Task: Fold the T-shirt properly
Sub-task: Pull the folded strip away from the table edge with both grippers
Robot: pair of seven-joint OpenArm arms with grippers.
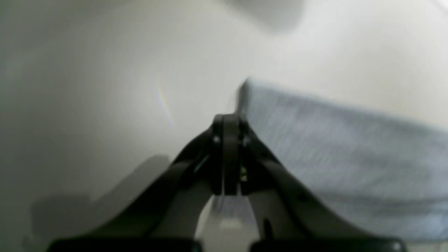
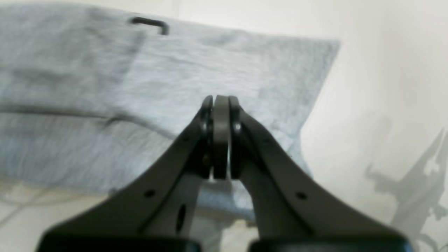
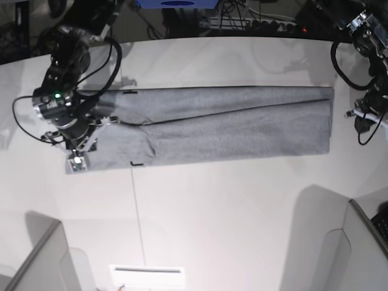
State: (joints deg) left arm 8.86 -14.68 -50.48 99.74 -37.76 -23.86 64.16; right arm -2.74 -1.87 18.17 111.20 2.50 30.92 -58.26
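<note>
Grey heather cotton T-shirt [image 3: 230, 124] lies folded into a long band across the white table [image 3: 212, 206], plain side up. Left gripper [image 1: 229, 120] hangs clenched and empty just off the band's corner. Right gripper [image 2: 220, 101], pinched tight on nothing, hovers above the cloth's other end.

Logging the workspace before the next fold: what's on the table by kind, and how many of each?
T-shirt, grey, folded into a long strip: 1
Robot arms over the table: 2, left tool and right tool, both shut
Total: 3
</note>
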